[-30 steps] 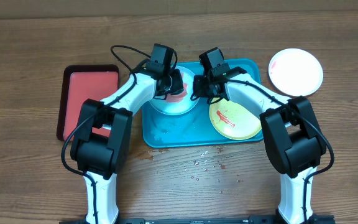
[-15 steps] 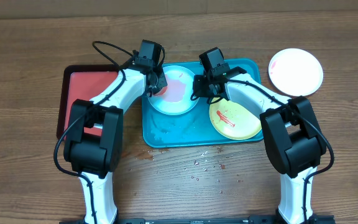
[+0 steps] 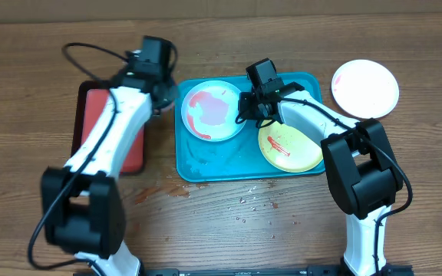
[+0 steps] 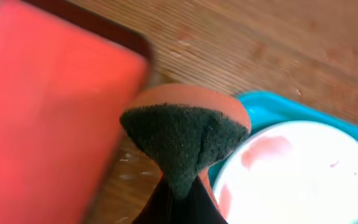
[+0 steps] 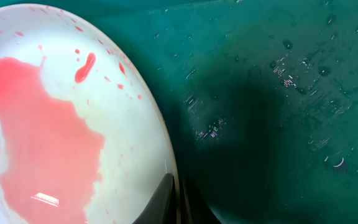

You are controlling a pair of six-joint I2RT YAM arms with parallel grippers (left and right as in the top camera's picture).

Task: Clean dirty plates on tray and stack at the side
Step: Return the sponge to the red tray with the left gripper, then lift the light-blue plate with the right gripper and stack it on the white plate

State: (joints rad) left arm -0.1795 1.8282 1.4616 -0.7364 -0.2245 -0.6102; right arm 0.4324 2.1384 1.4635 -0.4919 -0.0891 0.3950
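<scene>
Left wrist: left jaws pinch coarse dark-faced orange sponge (image 4: pixel 179 137); right jaws clamp glossy round plate (image 5: pixel 129 143) rim

A sponge (image 4: pixel 182 140) fills the middle. It is orange, and its dark green rough side faces us. The gripper (image 4: pixel 179 199) pinches it tight from below, and its dark fingers (image 4: pixel 160 208) show only at the bottom edge. On the left lies a red tray (image 4: pixel 36 112) with a dark rim, blurry. Brown wood table (image 4: pixel 260 43) runs across the far side. On the right is a blue tray (image 4: pixel 272 106). In it sits a pale plate (image 4: pixel 309 180) with a red smear (image 4: pixel 263 152), just beside the sponge.
</scene>
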